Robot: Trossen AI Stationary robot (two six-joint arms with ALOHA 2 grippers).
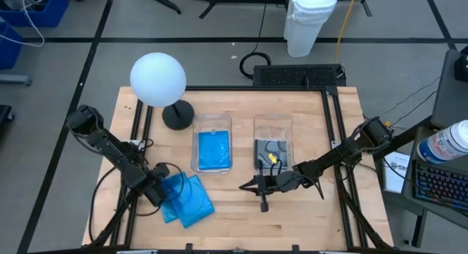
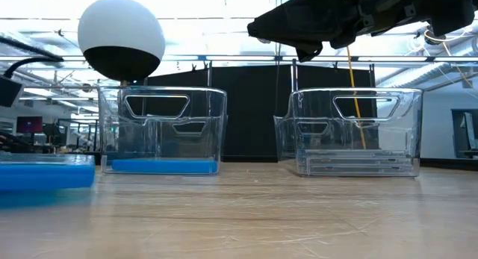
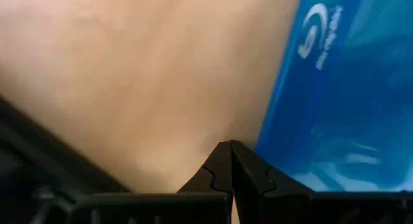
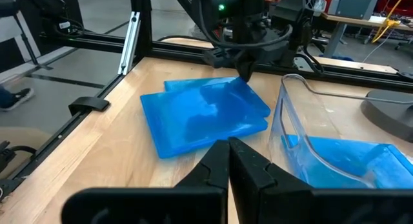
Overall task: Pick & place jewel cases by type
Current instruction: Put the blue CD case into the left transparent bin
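Note:
Two or three bright blue jewel cases (image 1: 186, 199) (image 4: 206, 114) lie overlapped flat on the table near its near left corner. My left gripper (image 1: 157, 192) (image 3: 229, 145) is shut, pointing down at the table beside their left edge. One more blue case lies in the left clear bin (image 1: 212, 122). Clear cases with grey-black inserts (image 1: 272, 151) (image 2: 358, 166) lie stacked in the right clear bin (image 1: 273, 126). My right gripper (image 1: 257, 187) (image 4: 229, 141) is shut and holds nothing. It hovers above the table, just on the near side of the right bin. My left gripper's shut fingertips (image 3: 242, 156) come down from above right next to the left edge of a blue jewel case (image 3: 274, 121). I cannot tell whether they touch it. The case lies flat on the table.
A lamp with a white ball shade (image 1: 157, 78) and a round black base (image 1: 178, 115) stands at the far left, behind the left bin. Black frame rails (image 1: 139, 129) run along the table's sides. Bare wood (image 1: 292, 225) shows at the near middle and near right.

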